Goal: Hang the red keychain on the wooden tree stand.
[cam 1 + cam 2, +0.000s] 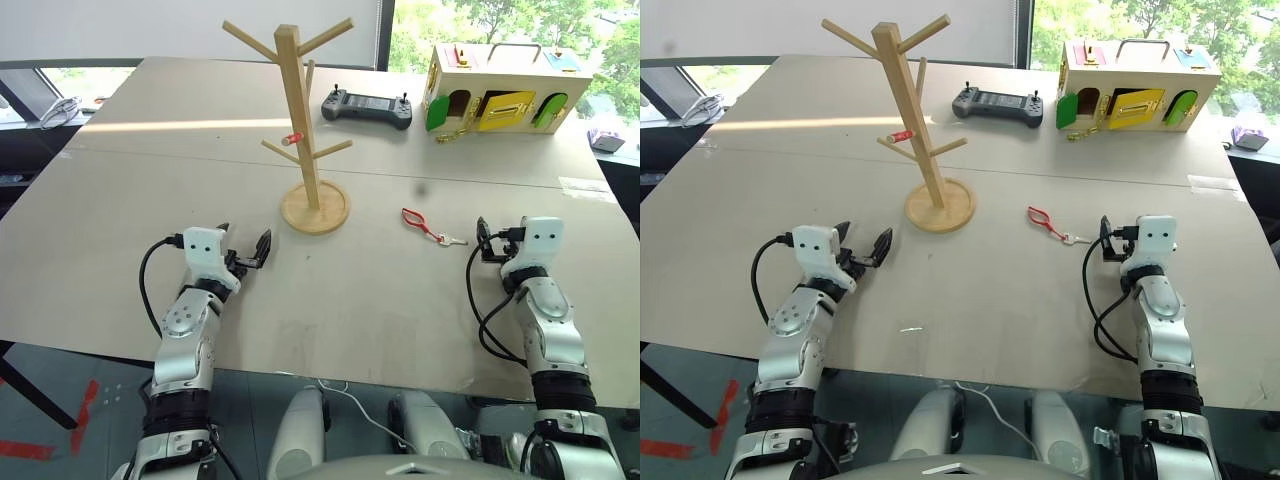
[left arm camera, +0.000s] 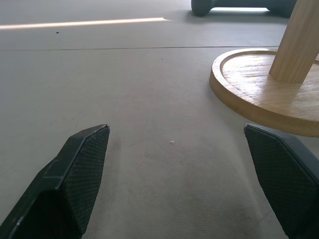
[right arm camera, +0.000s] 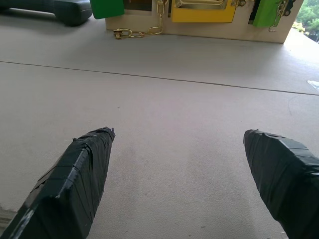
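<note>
While both arms rest low over the pale grey tabletop, each claw stands spread wide with nothing between its black fingers. The left gripper sits near the round disc base of the tall pale wooden tree stand, on the robot's left of it and apart from it; in the left wrist view that base lies just beyond one fingertip. The right gripper hovers just to the right of the red keychain, a thin red cord loop with a small silver key at its end, which lies flat on the table between the stand's base and that claw, touching neither. The stand is upright, and a tiny red-and-silver stub sits at one of its lower left pegs. Farther back lie a dark grey handheld controller and, to its right, a wooden box with green and yellow doors, from which a gold chain hangs down onto the table. The right wrist view shows bare tabletop between its own two taped fingers.
</note>
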You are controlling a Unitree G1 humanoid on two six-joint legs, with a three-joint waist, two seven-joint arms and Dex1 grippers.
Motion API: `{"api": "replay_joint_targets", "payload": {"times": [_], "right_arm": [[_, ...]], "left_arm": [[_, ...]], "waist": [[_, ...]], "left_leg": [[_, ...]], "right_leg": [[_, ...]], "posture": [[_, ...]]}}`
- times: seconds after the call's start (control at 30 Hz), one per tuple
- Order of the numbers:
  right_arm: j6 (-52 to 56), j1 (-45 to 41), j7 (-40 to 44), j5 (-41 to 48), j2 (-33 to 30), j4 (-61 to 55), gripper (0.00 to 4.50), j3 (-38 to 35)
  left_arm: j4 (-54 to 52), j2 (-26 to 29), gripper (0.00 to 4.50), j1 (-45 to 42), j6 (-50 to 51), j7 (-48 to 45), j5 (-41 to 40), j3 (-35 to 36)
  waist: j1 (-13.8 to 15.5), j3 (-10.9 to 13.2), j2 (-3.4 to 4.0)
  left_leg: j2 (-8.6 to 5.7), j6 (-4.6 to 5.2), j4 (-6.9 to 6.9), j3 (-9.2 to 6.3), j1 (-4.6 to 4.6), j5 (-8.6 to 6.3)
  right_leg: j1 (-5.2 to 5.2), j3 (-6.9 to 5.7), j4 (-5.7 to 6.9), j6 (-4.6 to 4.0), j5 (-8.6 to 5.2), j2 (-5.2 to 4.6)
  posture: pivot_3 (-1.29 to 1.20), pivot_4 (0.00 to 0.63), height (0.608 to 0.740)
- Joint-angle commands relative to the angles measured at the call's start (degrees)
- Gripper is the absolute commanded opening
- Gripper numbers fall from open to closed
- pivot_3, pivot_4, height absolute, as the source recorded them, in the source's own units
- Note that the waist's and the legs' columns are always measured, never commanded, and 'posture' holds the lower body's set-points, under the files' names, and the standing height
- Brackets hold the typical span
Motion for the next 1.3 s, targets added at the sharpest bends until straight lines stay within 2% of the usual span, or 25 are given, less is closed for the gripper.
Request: {"api": "replay_joint_targets", "payload": {"times": [0.03, 0.5, 0.67, 0.8, 0.9, 1.03, 1.17, 1.3], "right_arm": [[-1.41, -0.9, 0.41, 0.71, -0.95, -1.17, 4.44, -1.11], [-1.27, -0.24, 0.71, 0.97, -1.35, -1.47, 4.44, -1.3], [-0.3, -0.23, 2.63, 2.0, -1.91, -1.99, 4.44, -1.16], [4.55, -0.43, 11.95, 7.58, -5.3, -5.93, 4.44, -0.21], [10.02, 0.21, 22.93, 11.74, -10.58, -11.25, 4.44, 3.13], [19.34, -1.03, 30.36, 16.26, -15.59, -16.27, 4.44, 6.36], [28.96, -4.63, 30.38, 16.36, -17.33, -19.79, 4.44, 10.76], [32.98, -8.52, 26.54, 14.6, -14.83, -19.74, 4.44, 13.29]], "left_arm": [[-1.55, 0.17, 4.5, -0.49, -1.48, -1.13, -0.73, -0.17], [-1.64, -0.13, 4.5, 0.03, -2.21, -3.27, -0.7, -0.27], [-3.98, -0.91, 4.5, 1.07, -0.26, -6.67, -3.67, -1.17], [-9.42, -0.41, 4.5, 4.88, -1.11, -13.81, -7.35, -3.84], [-14.33, 1.04, 4.5, 9.53, -1.02, -21.51, -9.87, -7.67], [-15.58, 3.75, 4.5, 13.05, -7.62, -27.57, -6.21, -11.66], [-14.88, 4.18, 4.5, 13.29, -10.17, -30.64, -6.87, -12.96], [-13.52, 4.16, 4.5, 13.26, -13.28, -31.86, -5.71, -14.05]], "waist": [[0.0, 0.0, 0.0], [0.0, 0.0, 0.0], [0.01, 0.0, 0.0], [-0.04, 0.01, 0.01], [-0.13, 0.02, 0.04], [-0.09, 0.01, 0.04], [-0.14, 0.02, 0.04], [-0.08, 0.01, 0.03]], "left_leg": [[0.0, 0.0, 0.0, 0.0, 0.0, 0.0], [0.0, 0.0, 0.0, 0.0, 0.0, 0.0], [0.0, 0.0, 0.0, 0.01, 0.0, 0.0], [0.0, 0.0, 0.0, 0.02, -0.01, 0.0], [0.01, 0.0, 0.0, 0.03, 0.0, 0.0], [0.01, 0.01, 0.0, 0.0, 0.04, 0.0], [0.02, 0.01, 0.01, 0.01, 0.2, -0.01], [0.02, 0.01, 0.01, 0.0, 0.2, -0.01]], "right_leg": [[0.0, 0.0, 0.0, 0.0, 0.0, 0.0], [0.0, 0.0, 0.0, 0.0, 0.0, 0.0], [0.0, 0.0, 0.0, 0.0, 0.0, 0.0], [0.0, 0.01, -0.01, 0.0, 0.0, -0.01], [0.0, 0.03, -0.01, 0.0, 0.0, 0.0], [0.05, 0.01, -0.02, 0.0, 0.0, 0.01], [0.23, 0.01, -0.06, 0.0, -0.02, 0.02], [0.23, 0.01, -0.07, 0.0, -0.02, 0.03]], "posture": [[0.0, 0.15, 0.74], [0.0, 0.15, 0.74], [0.0, 0.15, 0.74], [0.0, 0.15, 0.74], [0.0, 0.15, 0.74], [0.0, 0.15, 0.74], [0.0, 0.15, 0.74], [0.0, 0.15, 0.74]]}}
